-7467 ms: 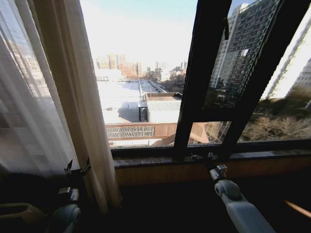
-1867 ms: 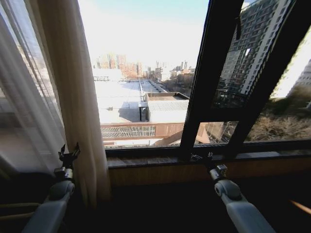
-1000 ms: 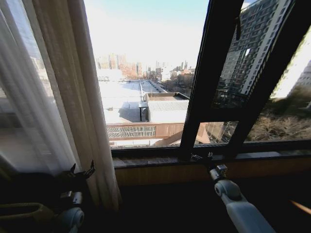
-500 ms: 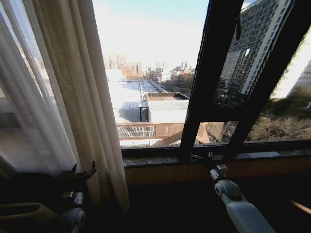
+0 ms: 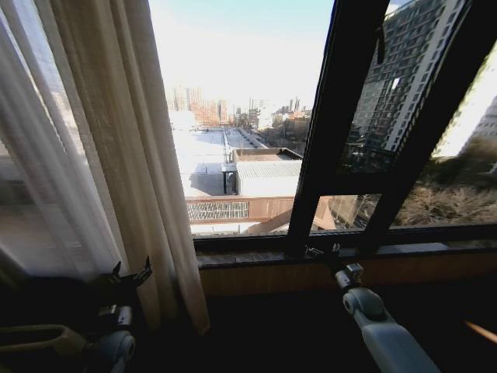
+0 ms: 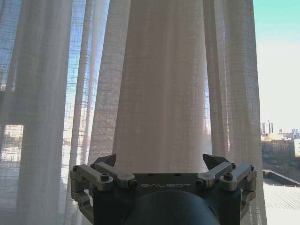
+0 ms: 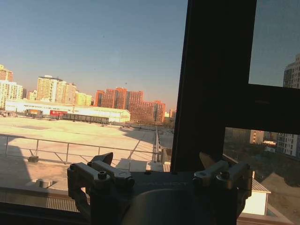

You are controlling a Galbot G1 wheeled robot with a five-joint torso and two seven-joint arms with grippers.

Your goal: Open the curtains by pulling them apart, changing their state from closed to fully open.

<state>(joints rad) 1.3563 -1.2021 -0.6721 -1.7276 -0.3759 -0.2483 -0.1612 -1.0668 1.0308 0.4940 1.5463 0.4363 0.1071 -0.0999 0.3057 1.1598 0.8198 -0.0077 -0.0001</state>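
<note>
You have two grippers in view: the left gripper (image 5: 130,275), fingers spread, just beside the curtains, and the right gripper (image 5: 324,252), also spread, at the window sill (image 5: 256,257). The curtains (image 5: 116,155) hang as one bunched mass left of the window frame (image 5: 330,132), with several long vertical pleats, too merged to count exactly. One dark frame, with two slanted uprights, divides the glass into three parts.

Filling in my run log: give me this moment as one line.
left gripper: open, facing curtains, not gripping | right gripper: open, idle near window sill | curtains: bunched left, window mostly uncovered
</note>
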